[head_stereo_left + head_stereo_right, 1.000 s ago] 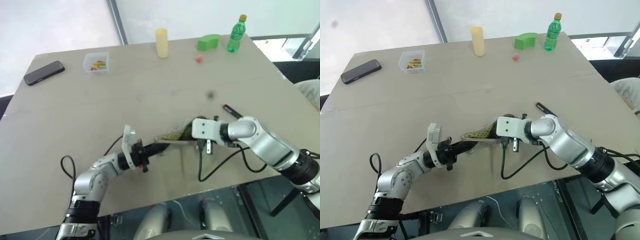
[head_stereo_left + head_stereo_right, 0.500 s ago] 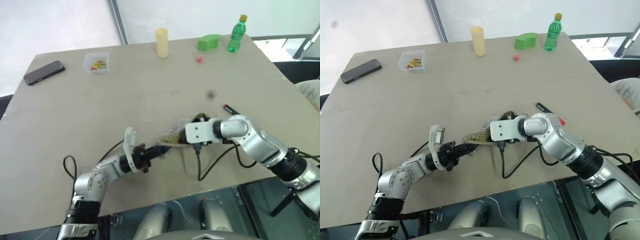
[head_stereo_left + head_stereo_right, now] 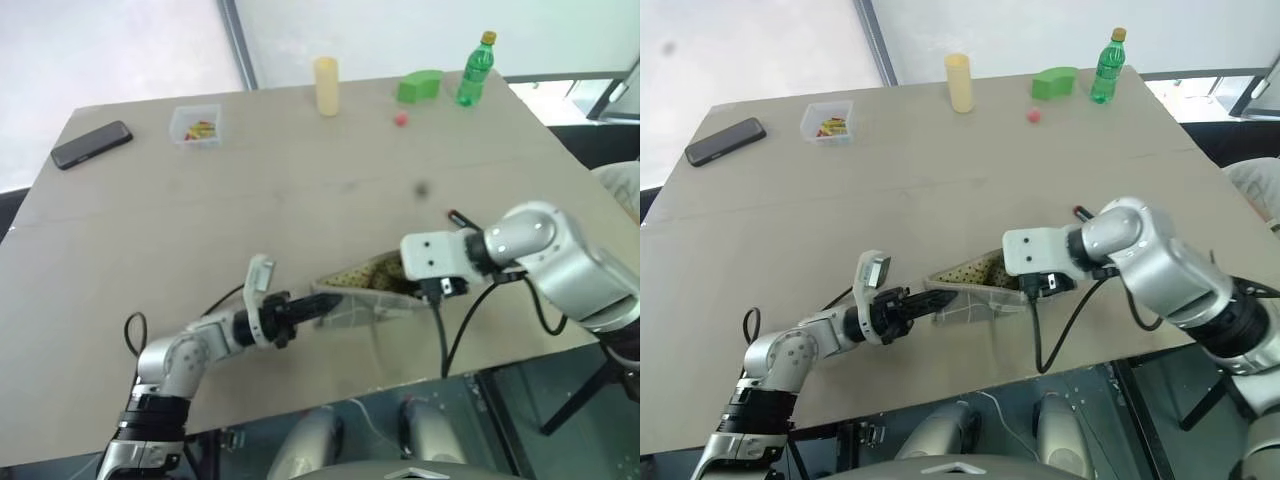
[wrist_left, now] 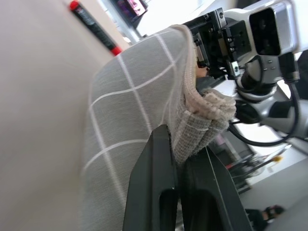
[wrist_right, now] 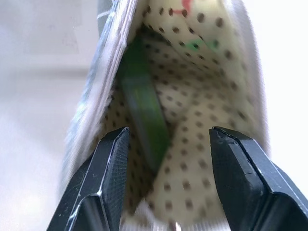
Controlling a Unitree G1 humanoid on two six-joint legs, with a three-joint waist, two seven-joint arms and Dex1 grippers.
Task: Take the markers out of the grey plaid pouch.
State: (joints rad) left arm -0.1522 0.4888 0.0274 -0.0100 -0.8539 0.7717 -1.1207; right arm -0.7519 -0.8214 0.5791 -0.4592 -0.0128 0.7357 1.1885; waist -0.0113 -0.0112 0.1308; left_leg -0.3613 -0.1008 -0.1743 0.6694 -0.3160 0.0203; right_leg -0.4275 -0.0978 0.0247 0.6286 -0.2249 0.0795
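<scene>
The grey plaid pouch (image 3: 352, 298) lies near the table's front edge, its mouth turned up so the olive dotted lining shows. My left gripper (image 3: 308, 308) is shut on the pouch's end seam (image 4: 199, 122). At the other end, my right gripper (image 5: 168, 134) is open and faces the open mouth, with nothing between its fingers (image 5: 108, 178). Of the markers, the light green one (image 5: 143, 113) lies inside the pouch against the lining. The dark one with a red end (image 3: 458, 217) rests on the table just beyond my right wrist.
Along the far edge stand a yellow cylinder (image 3: 326, 85), a green block (image 3: 418, 86) and a green bottle (image 3: 473, 68), with a small red ball (image 3: 401, 119) in front. A clear box (image 3: 195, 125) and a phone (image 3: 91, 145) lie far left.
My right gripper has opened and drawn back a little to the right from the pouch's mouth. The pouch's mouth now gapes wider. The left gripper stays clamped.
</scene>
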